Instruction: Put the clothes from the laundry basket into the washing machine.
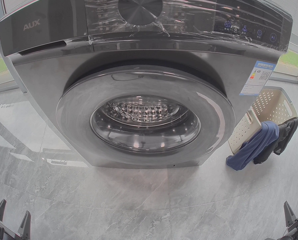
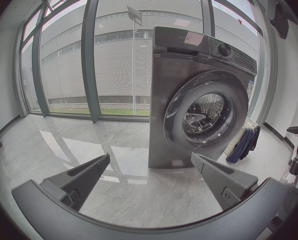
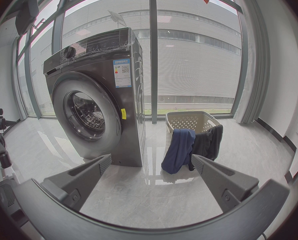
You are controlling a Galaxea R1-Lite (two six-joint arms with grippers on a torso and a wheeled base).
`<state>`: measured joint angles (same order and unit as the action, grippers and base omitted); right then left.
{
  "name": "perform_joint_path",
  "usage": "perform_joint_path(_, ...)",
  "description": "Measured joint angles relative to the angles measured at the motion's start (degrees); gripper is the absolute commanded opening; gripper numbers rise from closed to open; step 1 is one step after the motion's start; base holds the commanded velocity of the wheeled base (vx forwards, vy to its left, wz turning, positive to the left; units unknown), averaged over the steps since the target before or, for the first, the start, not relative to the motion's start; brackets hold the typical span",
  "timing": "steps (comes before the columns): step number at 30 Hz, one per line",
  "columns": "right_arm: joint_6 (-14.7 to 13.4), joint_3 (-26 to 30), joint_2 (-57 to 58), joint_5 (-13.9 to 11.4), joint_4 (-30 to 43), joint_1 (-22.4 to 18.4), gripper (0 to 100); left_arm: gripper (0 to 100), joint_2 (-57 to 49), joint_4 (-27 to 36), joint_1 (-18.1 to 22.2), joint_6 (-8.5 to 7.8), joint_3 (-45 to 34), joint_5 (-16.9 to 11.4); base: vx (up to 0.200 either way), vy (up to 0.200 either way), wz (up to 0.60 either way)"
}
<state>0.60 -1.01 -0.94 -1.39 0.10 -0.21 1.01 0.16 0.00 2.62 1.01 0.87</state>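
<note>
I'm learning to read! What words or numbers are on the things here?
logo on the washer's top left: a brand name, left unquoted.
panel: small signs under wrap, too blurred to read.
label, blue and white: print too small.
sticker, yellow: too small.
basket and clothes: no print seen.

Open floor (image 1: 139,197) fronts the washing machine (image 1: 42,70) and laundry basket (image 1: 272,105); the shut door (image 1: 78,110) bars the drum (image 1: 144,110).
</note>
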Motion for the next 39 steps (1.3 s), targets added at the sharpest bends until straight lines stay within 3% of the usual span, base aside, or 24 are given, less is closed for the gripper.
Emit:
perform_joint_path(13,0.0,0.0,0.0,0.0,0.0,0.0,100,100,0.0,0.0,0.0,0.0,0.0,0.0,0.0,0.0,0.0)
perform_joint_path(28,-0.2,0.0,0.0,0.1,0.0,0.1,100,100,0.0,0.0,0.0,0.0,0.0,0.0,0.2,0.0,0.0)
perform_joint_path(39,-0.2,0.0,0.0,0.1,0.0,0.2,100,100,0.0,0.0,0.0,0.0,0.0,0.0,0.0,0.0,0.0)
